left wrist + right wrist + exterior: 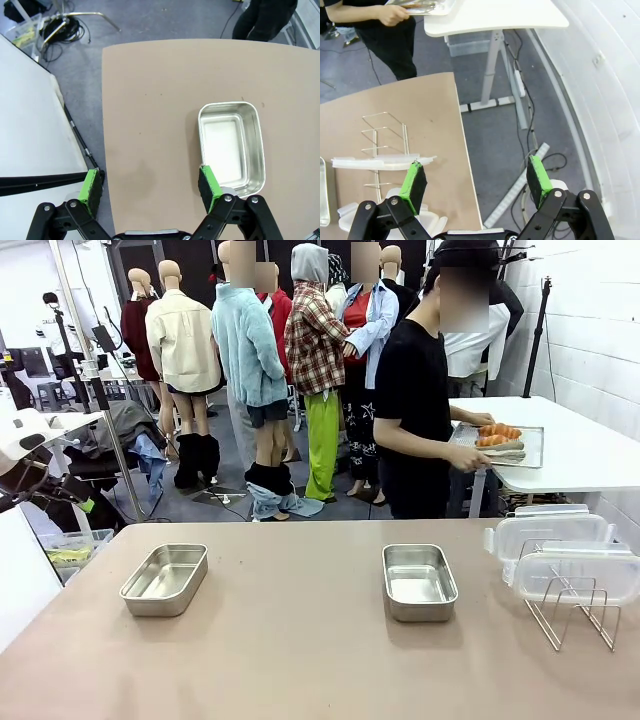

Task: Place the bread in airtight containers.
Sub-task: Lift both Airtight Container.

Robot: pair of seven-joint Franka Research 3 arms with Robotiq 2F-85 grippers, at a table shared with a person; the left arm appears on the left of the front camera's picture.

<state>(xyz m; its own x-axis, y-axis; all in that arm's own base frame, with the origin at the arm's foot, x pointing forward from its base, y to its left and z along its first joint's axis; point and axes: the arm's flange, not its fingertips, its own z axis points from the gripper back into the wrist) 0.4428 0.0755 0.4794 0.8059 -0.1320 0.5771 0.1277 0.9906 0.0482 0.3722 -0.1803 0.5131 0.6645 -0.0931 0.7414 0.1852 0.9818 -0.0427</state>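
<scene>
— What is laid out?
— On the tan counter (300, 670), two empty rectangular steel tins (165, 580) (420, 582) are set apart. Beyond it, two orange-tan croissants (498, 433) are carried on a flat metal tray (532, 448).
— Anything gripped?
— Nothing — left claw (149, 180) and right claw (476, 172) are held wide.

Bright, even room light from above; wide-angle bending in the wrist views.

In the front view the flat tan bench (300, 660) is evenly lit and sharp. The small rectangular stainless-steel tin on the left (165, 580) and its twin on the right (419, 582) throw short, soft shadows toward the camera. The white block wall (590, 330) at the right is nearly washed out. In the left wrist view a tin's floor glares white. In the right wrist view the grey floor (495, 125) meets the wall in a bowed arc.
</scene>
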